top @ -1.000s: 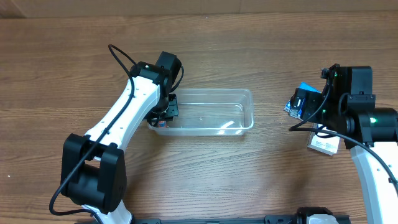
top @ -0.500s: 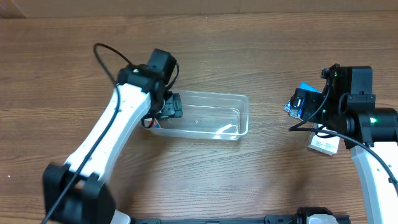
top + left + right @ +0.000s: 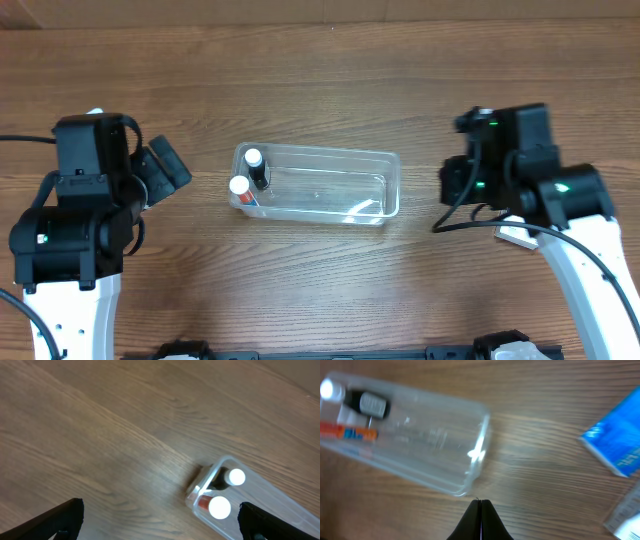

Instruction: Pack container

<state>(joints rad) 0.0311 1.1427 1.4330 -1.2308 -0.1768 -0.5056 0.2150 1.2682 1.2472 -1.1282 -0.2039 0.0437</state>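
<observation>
The brown wood-grain bench (image 3: 320, 80) fills nearly the whole overhead view, with a pale strip of room beyond its far edge. The clear container (image 3: 335, 192) sits upright at the bench's middle. Well to the container's left, the left end effector (image 3: 161, 520) is spread wide and empty. To the container's right, the right end effector (image 3: 480, 510) is pinched together on nothing. A blue box (image 3: 615, 435) lies right of the container. A dark bottle (image 3: 258, 172) and a red-labelled bottle (image 3: 240, 186), both white-capped, sit in the container's left end
</observation>
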